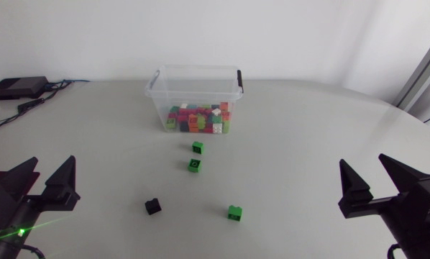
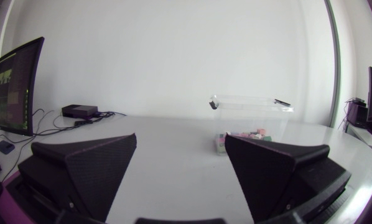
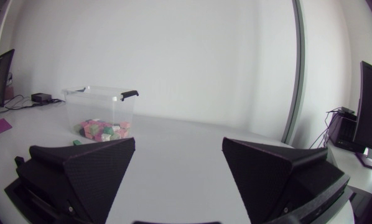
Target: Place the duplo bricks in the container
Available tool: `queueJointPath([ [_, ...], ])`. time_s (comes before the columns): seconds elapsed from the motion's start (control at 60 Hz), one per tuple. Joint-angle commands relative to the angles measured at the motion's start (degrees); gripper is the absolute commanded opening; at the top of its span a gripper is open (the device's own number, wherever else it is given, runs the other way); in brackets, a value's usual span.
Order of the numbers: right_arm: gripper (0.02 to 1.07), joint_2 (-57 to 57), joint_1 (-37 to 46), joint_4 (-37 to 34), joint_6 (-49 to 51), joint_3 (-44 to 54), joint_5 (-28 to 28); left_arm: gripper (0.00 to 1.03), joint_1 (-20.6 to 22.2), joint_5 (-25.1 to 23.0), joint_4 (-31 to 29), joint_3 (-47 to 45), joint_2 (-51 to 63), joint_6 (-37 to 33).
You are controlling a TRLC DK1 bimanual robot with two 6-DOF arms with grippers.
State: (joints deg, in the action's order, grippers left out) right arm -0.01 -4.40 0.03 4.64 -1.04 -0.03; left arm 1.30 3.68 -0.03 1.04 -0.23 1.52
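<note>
A clear plastic container [image 1: 195, 86] with black handles stands at the back middle of the table, holding several coloured bricks. In front of it lie loose bricks: one green brick [image 1: 198, 147], a second green brick [image 1: 194, 165], a black brick [image 1: 152, 206] and a third green brick [image 1: 234, 212]. My left gripper [image 1: 46, 180] rests open at the near left, far from the bricks. My right gripper [image 1: 377, 180] rests open at the near right. The container [image 2: 251, 118] stands ahead of the left gripper [image 2: 181, 163]. The right gripper [image 3: 178, 163] sees the container [image 3: 99, 109] ahead to one side.
A black box [image 1: 17, 87] with cables lies at the back left of the table. The table surface [image 1: 308, 144] is pale grey and curves away at the right.
</note>
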Motion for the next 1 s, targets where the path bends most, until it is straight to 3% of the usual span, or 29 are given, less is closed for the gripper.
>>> queueJointPath([
  [0.0,1.03,-0.3,-0.3,-0.2,-1.2,1.1,-0.1,0.99,0.5,-0.2,0.4,-1.0,-0.6,0.2],
  [0.583,1.03,0.0,-0.1,-0.1,-1.5,-2.6,0.3,0.97,0.5,-0.2,0.4,3.8,0.1,-0.3],
  [0.983,1.03,16.4,-0.5,1.8,-1.5,-12.3,-0.1,0.97,3.7,-0.2,-1.4,17.2,21.7,-0.6],
])
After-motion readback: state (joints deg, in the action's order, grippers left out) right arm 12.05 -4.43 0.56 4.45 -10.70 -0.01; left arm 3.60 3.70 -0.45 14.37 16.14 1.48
